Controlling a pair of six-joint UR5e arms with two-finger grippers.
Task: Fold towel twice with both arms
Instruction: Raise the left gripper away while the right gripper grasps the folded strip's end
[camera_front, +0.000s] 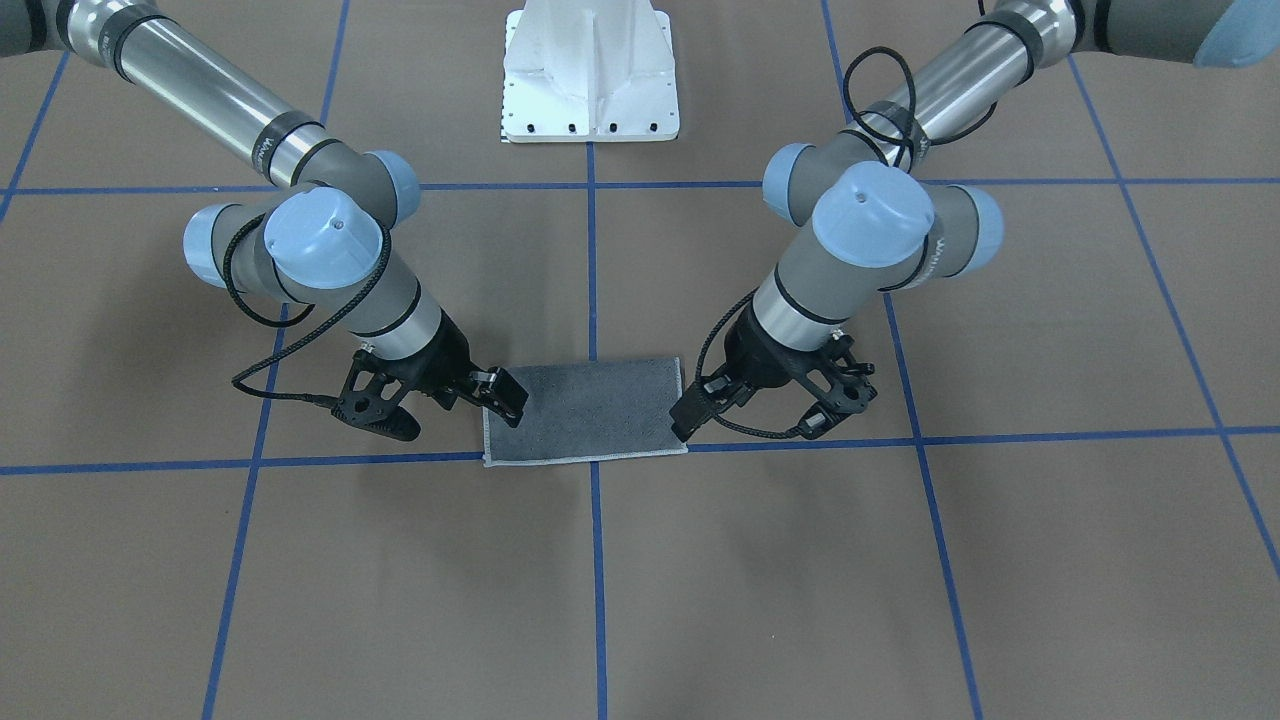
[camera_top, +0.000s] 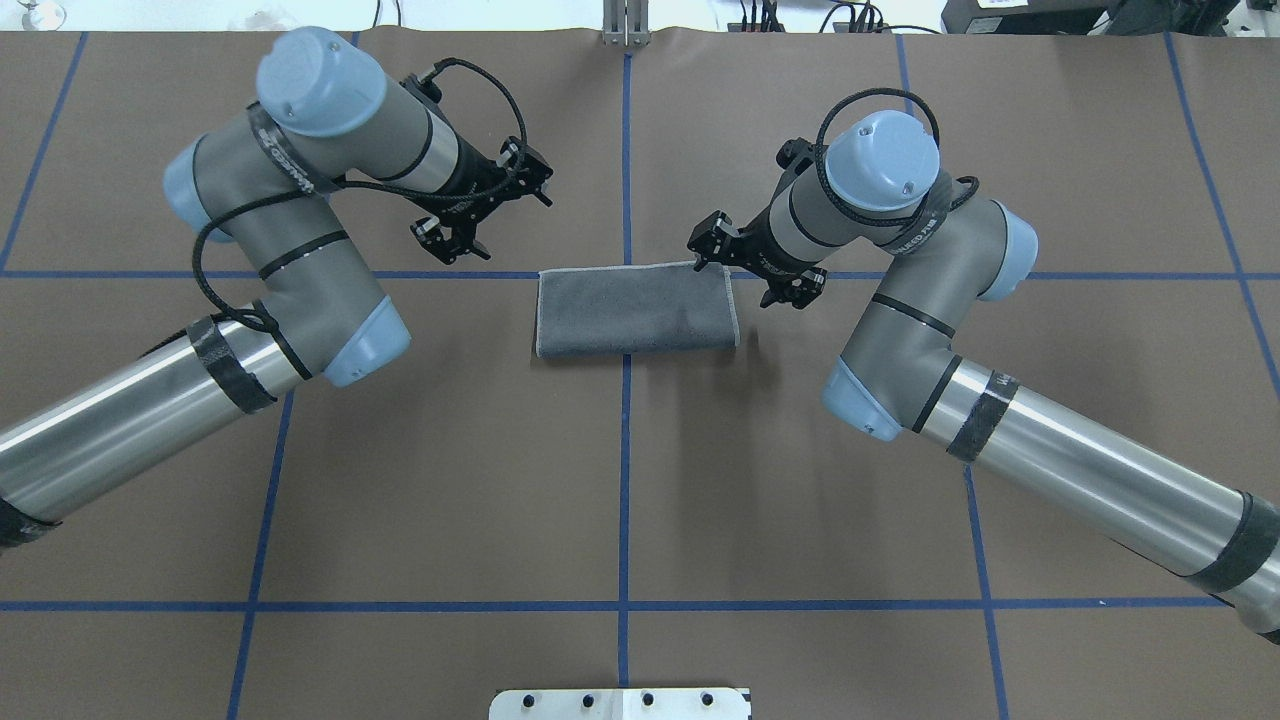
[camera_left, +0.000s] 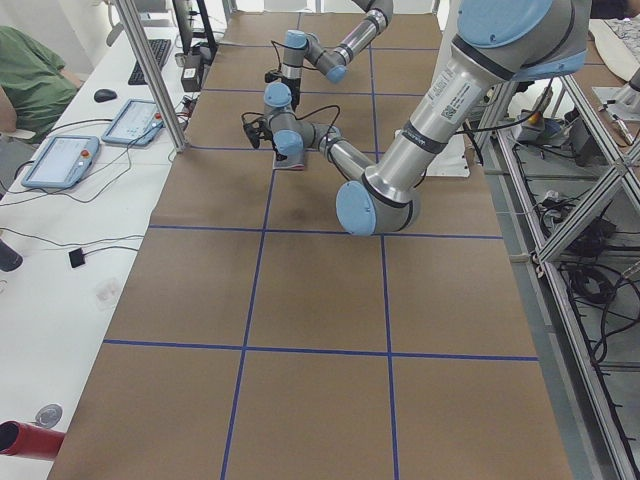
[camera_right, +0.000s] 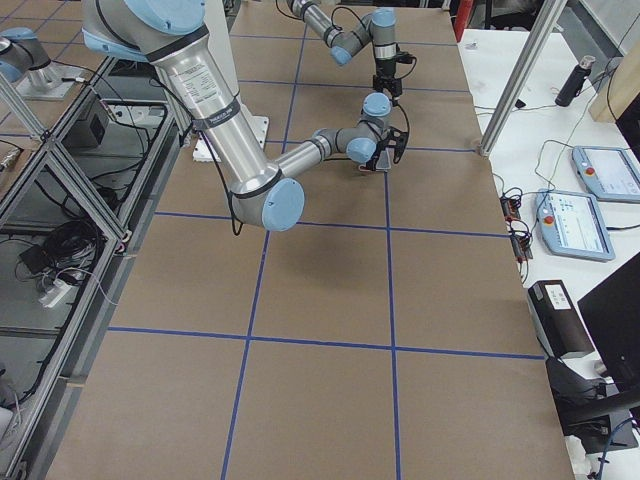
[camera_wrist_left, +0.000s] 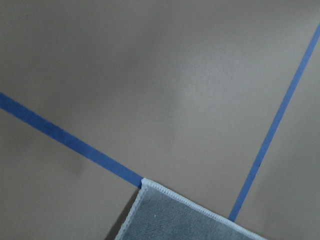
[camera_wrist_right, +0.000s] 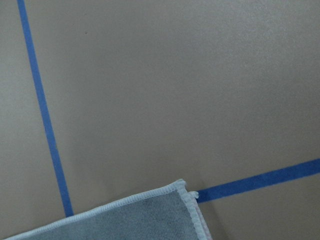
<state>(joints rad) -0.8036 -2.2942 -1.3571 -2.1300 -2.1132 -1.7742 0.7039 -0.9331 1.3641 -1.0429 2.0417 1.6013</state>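
The towel (camera_front: 585, 410) lies flat in the middle of the table, folded into a rectangle with its grey face up and a light stitched edge; it also shows in the overhead view (camera_top: 637, 310). My left gripper (camera_front: 750, 428) hovers at one short end, open and empty, and shows in the overhead view (camera_top: 490, 220). My right gripper (camera_front: 455, 415) hovers at the other short end, open and empty, and shows in the overhead view (camera_top: 745, 280). Each wrist view shows only a towel corner (camera_wrist_left: 170, 217) (camera_wrist_right: 140, 220) on the table, no fingers.
The white pedestal (camera_front: 590, 80) stands behind the towel at the robot's side. Blue tape lines (camera_top: 625, 480) cross the brown table. A side bench with tablets (camera_left: 60, 160) and a person in green (camera_left: 30, 80) lies beyond the far edge.
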